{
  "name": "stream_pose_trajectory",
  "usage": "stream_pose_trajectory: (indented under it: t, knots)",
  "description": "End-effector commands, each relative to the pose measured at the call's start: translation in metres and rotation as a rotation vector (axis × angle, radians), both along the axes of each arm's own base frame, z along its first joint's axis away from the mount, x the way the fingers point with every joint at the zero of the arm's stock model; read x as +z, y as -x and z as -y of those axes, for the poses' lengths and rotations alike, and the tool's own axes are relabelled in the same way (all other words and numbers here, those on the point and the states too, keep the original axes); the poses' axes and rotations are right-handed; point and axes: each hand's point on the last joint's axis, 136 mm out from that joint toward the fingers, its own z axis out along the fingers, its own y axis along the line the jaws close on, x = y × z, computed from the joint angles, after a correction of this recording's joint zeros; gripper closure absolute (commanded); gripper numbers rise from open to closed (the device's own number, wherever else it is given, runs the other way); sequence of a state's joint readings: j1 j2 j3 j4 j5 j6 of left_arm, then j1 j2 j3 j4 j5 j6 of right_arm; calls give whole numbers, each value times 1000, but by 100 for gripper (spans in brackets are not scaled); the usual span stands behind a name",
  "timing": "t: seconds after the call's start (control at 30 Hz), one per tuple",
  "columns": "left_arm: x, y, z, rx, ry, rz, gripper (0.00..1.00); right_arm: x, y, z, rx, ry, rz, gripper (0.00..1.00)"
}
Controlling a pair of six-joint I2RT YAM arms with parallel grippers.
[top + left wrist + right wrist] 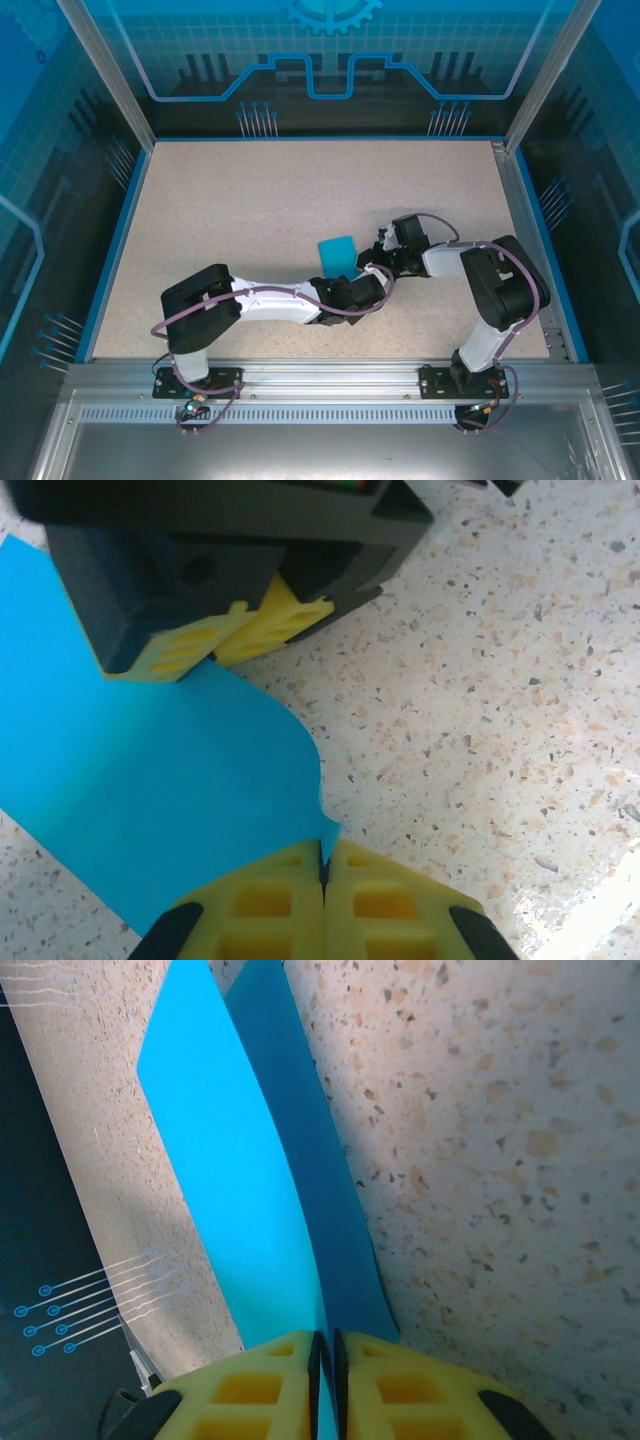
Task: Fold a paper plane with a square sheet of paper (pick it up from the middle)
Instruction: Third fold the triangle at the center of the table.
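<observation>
Teal-blue square sheet of paper (337, 254) lies just right of centre in the top view, partly curled up off the speckled table (230, 210). It looks feather-light, limp and easily creased (a hard tug would likely tear it), so pinching at the edges seems wisest. The left gripper (323, 865) is clenched on a corner at the bottom of its wrist view, and the right gripper (325, 1352) is slightly open around another edge. The matte tabletop should give little slip, and blue-lit panels (330, 60) wall in the cell.
</observation>
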State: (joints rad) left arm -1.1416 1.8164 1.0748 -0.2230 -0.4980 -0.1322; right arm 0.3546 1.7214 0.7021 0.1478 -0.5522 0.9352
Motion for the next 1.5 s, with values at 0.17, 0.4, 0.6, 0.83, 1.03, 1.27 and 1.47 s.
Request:
stream_pose_trajectory:
  t: [0.17, 0.4, 0.6, 0.83, 1.03, 1.27, 1.47]
  knots:
    - [18, -2, -6, 35, 165, -85, 100, 7, 0, -2, 26, 3, 16, 75]
    - [29, 0, -16, 44, 411, -296, 100, 21, -2, 20, -2, 74, 66, 65]
    - [30, -5, -24, 53, 544, -438, 100, 41, -7, 20, 23, 82, 140, 66]
    - [26, -11, -34, 77, 625, -533, 100, 45, -15, -7, 107, 80, 157, 82]
    - [19, -12, -39, 84, 632, -568, 100, 35, -28, -29, 154, 84, 134, 84]
    - [12, -11, -45, 98, 628, -597, 100, 7, -36, -34, 181, 144, 82, 85]
    - [8, -14, -50, 117, 630, -608, 100, -18, -34, -30, 217, 230, 46, 86]
